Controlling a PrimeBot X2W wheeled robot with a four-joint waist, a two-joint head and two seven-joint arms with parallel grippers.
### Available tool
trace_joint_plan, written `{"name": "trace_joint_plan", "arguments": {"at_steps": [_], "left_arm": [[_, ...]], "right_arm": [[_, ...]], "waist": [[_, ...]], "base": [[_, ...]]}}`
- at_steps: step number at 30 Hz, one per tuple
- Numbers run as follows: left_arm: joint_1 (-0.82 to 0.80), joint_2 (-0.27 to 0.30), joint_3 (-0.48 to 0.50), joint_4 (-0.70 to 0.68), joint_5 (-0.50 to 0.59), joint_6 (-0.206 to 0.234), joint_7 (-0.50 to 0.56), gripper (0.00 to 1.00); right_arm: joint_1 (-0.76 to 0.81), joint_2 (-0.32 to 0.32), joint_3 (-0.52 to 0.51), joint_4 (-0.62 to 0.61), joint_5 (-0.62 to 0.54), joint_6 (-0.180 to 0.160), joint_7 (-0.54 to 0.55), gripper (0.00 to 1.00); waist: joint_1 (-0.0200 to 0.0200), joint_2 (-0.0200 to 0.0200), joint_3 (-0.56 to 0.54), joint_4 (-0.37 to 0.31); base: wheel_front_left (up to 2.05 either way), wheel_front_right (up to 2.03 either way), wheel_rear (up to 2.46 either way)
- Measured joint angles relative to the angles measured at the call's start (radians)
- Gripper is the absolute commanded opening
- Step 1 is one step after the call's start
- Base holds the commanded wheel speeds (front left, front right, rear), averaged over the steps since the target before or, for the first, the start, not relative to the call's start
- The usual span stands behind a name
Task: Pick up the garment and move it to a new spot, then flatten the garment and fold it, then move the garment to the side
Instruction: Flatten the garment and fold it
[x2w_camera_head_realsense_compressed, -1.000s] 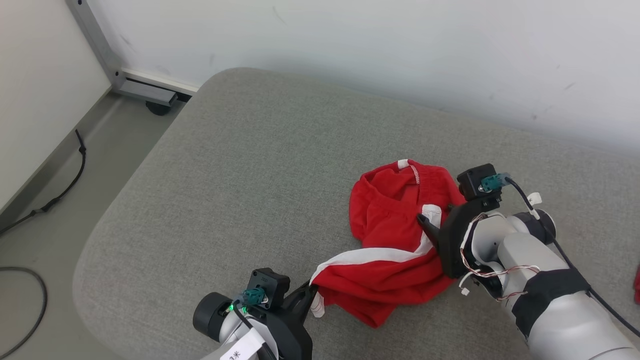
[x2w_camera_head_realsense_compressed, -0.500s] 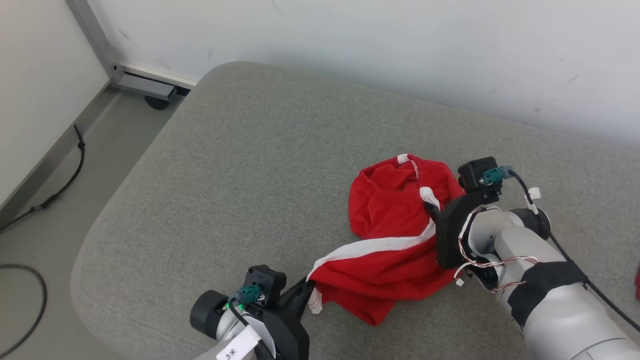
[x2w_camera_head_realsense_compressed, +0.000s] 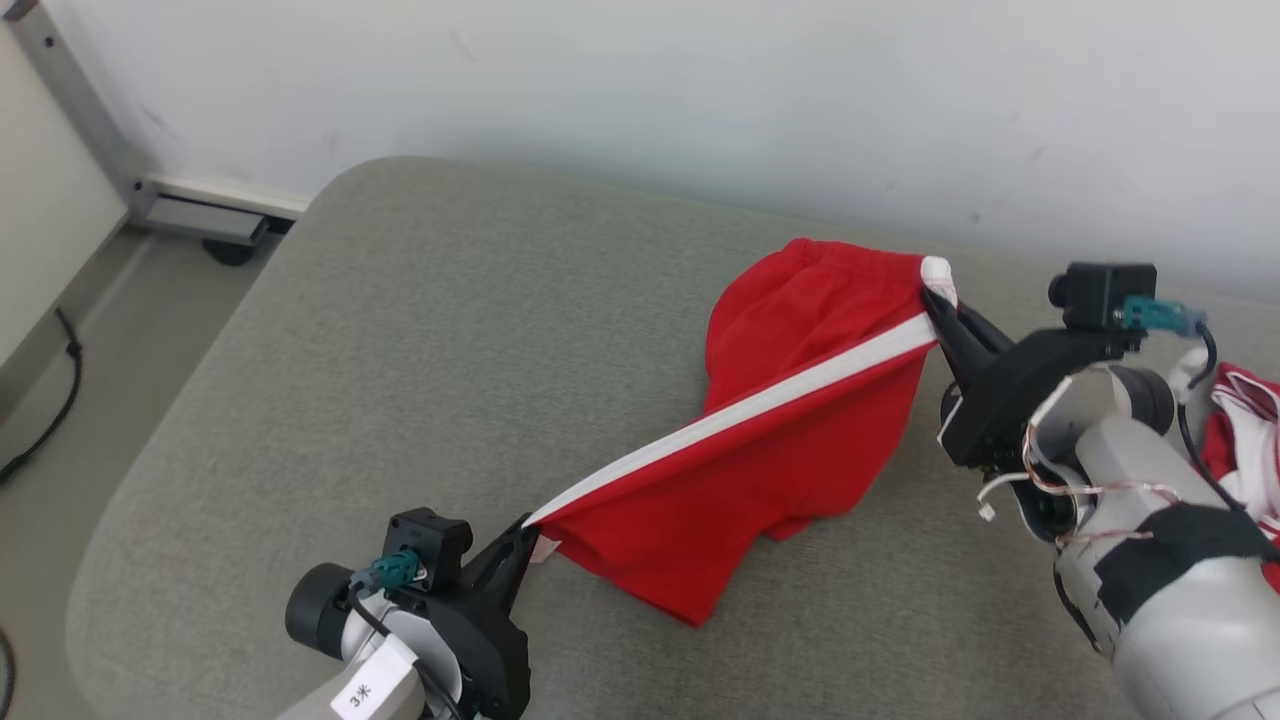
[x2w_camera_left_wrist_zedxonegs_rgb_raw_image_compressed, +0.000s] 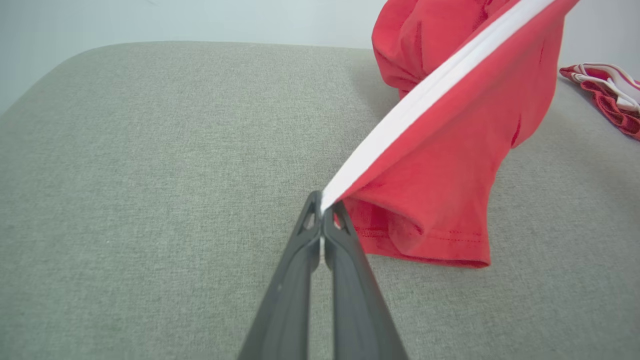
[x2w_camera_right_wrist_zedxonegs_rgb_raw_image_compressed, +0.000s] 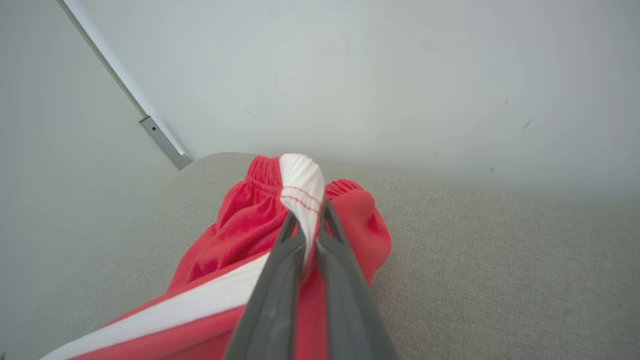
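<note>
Two grippers: the left gripper (x2w_camera_head_realsense_compressed: 525, 528) has its fingers pressed together on the garment (x2w_camera_head_realsense_compressed: 790, 430) at the low end of its white stripe. The right gripper (x2w_camera_head_realsense_compressed: 937, 302) pinches the white waistband end.
Garment position: red shorts stretched taut between both grippers, with the lower folds sagging onto the grey cushion (x2w_camera_head_realsense_compressed: 450, 330).
Cut off: a second red-and-white cloth (x2w_camera_head_realsense_compressed: 1245, 430) at the right edge, partly hidden behind the right arm.

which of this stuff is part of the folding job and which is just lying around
In the job: red shorts, held taut between left gripper and right gripper; grey pad under them.
Just lying about: second red garment at the pad's right; metal frame at far left.
</note>
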Motion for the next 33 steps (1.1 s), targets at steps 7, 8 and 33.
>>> {"name": "trace_joint_plan", "arguments": {"at_steps": [7,8,33], "left_arm": [[-0.012,0.01,0.003,-0.033,0.026,0.0,-0.007,0.0],[-0.012,0.008,0.0,-0.039,0.031,0.0,-0.007,0.0],[0.107,0.029,-0.006,-0.005,0.038,0.01,0.031,0.0]], "right_arm": [[0.207,-0.044,-0.042,-0.096,0.051,0.002,-0.103,0.0],[0.252,-0.044,-0.061,-0.105,0.07,0.002,-0.121,0.0],[0.556,-0.153,0.027,-0.265,-0.029,-0.008,-0.165,1.0]], "waist": [[0.0,0.0,-0.019,-0.066],[0.0,0.0,-0.022,-0.075],[-0.0001,0.0,-0.038,-0.138]], "base": [[0.0,0.0,0.0],[0.0,0.0,0.0],[0.0,0.0,0.0]]}}
